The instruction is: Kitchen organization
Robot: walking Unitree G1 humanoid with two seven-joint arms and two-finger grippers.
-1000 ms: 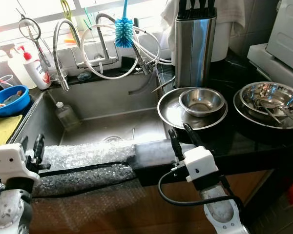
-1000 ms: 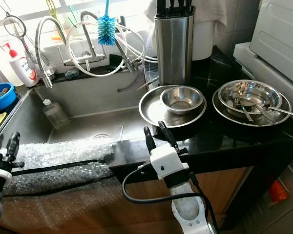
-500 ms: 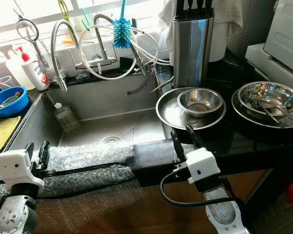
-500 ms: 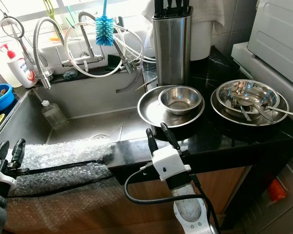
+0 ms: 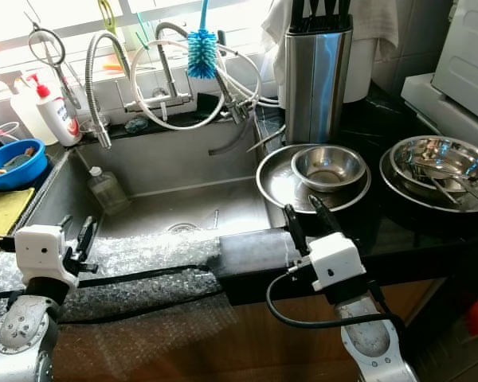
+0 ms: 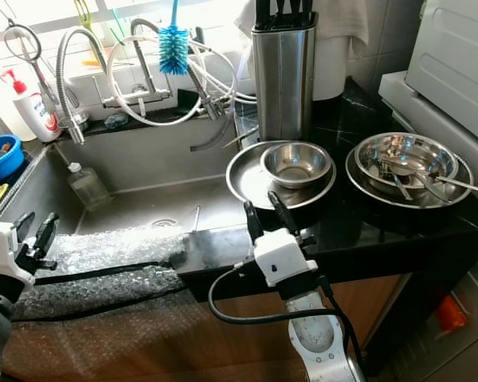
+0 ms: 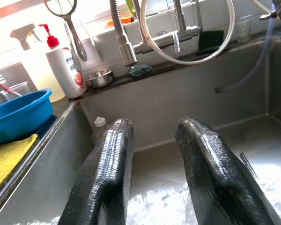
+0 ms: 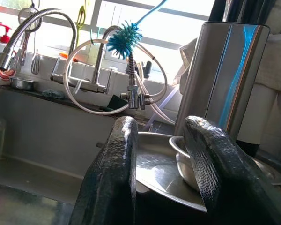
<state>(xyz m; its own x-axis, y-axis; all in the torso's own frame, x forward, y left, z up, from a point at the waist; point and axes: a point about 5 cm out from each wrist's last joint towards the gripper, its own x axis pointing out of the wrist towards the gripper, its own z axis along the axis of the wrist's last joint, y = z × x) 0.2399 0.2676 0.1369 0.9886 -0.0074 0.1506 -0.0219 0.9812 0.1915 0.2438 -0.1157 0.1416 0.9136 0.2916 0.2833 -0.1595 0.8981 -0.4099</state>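
Overhead, left eye view: steel sink under a window, bubble wrap over its front edge. Right gripper hovers at the black table edge just before a wide plate with a small bowl in it; fingers apart, holding nothing. Knife block stands behind the plate. Second bowl with cutlery sits farther right. Left gripper over the bubble wrap, fingers spread, empty.

Right eye view: blue brush hangs by the faucet; soap bottle and blue basin at far left.

Left wrist view: fingers parted, pointing into the sink toward the faucet.

Right wrist view: fingers parted, plate and bowl just beyond them.
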